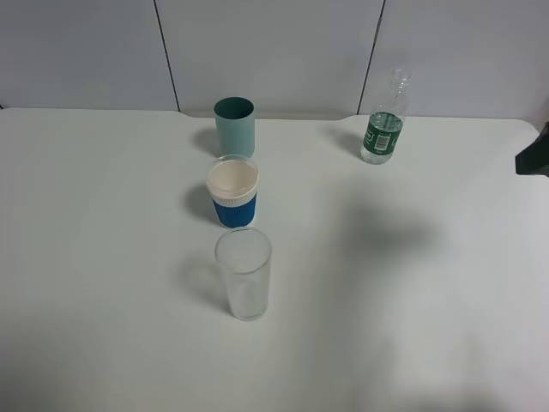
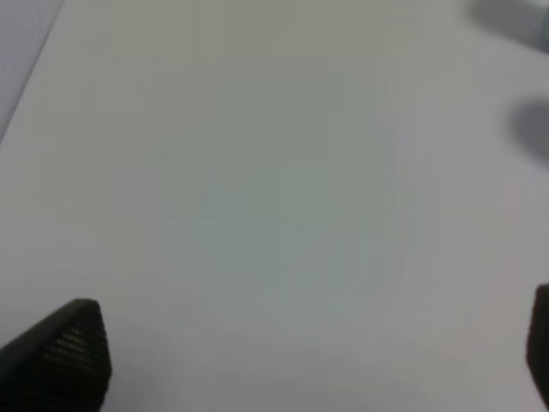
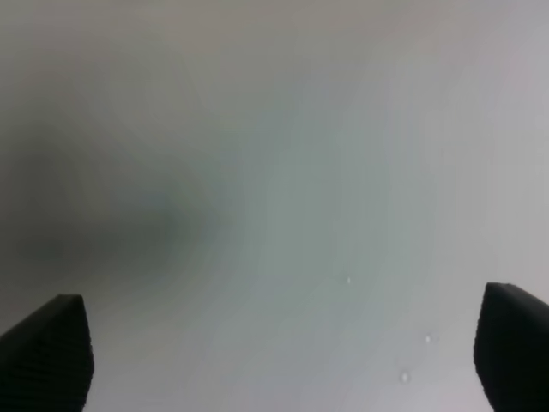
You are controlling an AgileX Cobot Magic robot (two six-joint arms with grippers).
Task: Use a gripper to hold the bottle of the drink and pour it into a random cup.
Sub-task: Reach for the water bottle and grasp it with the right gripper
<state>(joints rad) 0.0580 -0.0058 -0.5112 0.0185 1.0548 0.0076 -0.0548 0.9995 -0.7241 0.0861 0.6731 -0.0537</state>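
The bottle of the drink (image 1: 383,129), clear plastic with a dark green label and no cap, stands upright at the back right of the white table (image 1: 103,257). The pale teal cup (image 1: 234,125) stands at the back centre, apart from the bottle. My left gripper (image 2: 309,360) is open over bare table, with its black fingertips (image 2: 69,348) far apart. My right gripper (image 3: 283,352) is open too, over bare table with a faint shadow. A black part of the right arm (image 1: 536,156) shows at the right edge of the exterior high view. Neither wrist view shows the bottle or more than a sliver of the cup.
A white cup with a blue sleeve (image 1: 232,193) stands just in front of the teal cup. A tall clear glass (image 1: 244,273) stands in front of that. The three vessels form a line from back to front. A grey panelled wall (image 1: 274,51) runs behind the table.
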